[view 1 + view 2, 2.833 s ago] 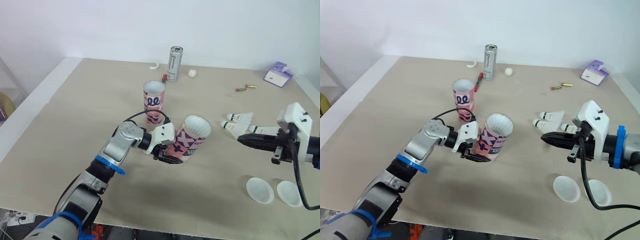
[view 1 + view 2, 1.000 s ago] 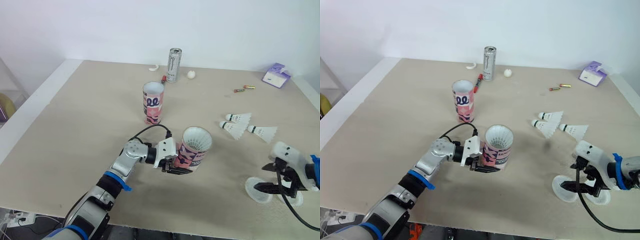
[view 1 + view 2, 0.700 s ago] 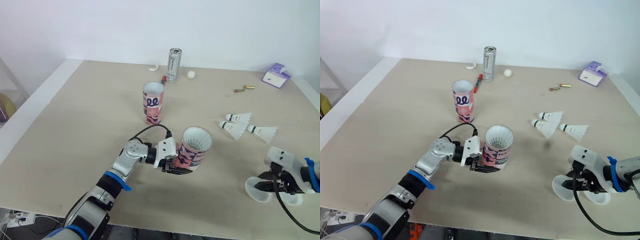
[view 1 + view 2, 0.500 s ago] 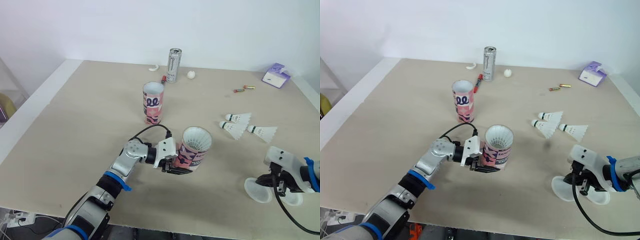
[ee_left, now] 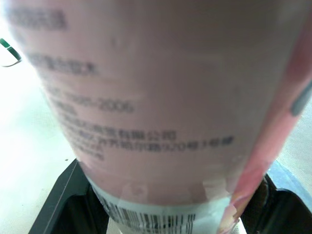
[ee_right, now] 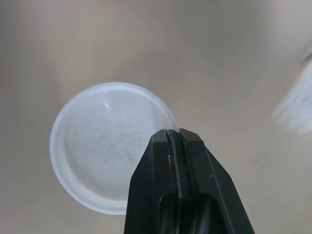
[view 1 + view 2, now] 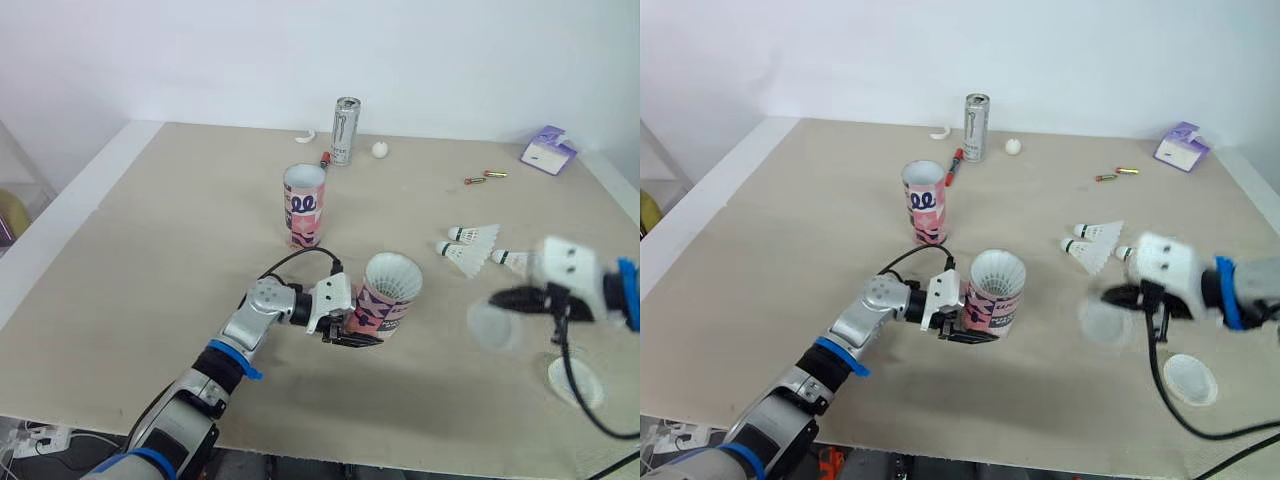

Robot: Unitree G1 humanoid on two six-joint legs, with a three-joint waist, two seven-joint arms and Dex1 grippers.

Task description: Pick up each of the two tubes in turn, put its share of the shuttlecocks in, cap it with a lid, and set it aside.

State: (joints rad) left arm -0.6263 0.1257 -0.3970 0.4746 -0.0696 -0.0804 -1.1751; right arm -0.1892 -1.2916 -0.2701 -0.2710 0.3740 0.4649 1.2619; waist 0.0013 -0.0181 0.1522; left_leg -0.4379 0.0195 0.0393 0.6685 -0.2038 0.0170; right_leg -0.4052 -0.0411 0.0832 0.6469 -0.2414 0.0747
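Up came the right gripper [image 7: 497, 298], pinching a clear lid [image 7: 488, 328] tight, to cap the pink tube [image 7: 385, 300] the left gripper [image 7: 352, 330] clamps.

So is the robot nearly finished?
Not yet. The tube in the left jaws looks filled with shuttlecocks, and the right jaws carry a lid, not on yet. To do: capping it, then the standing tube, the loose shuttlecocks and the second lid.
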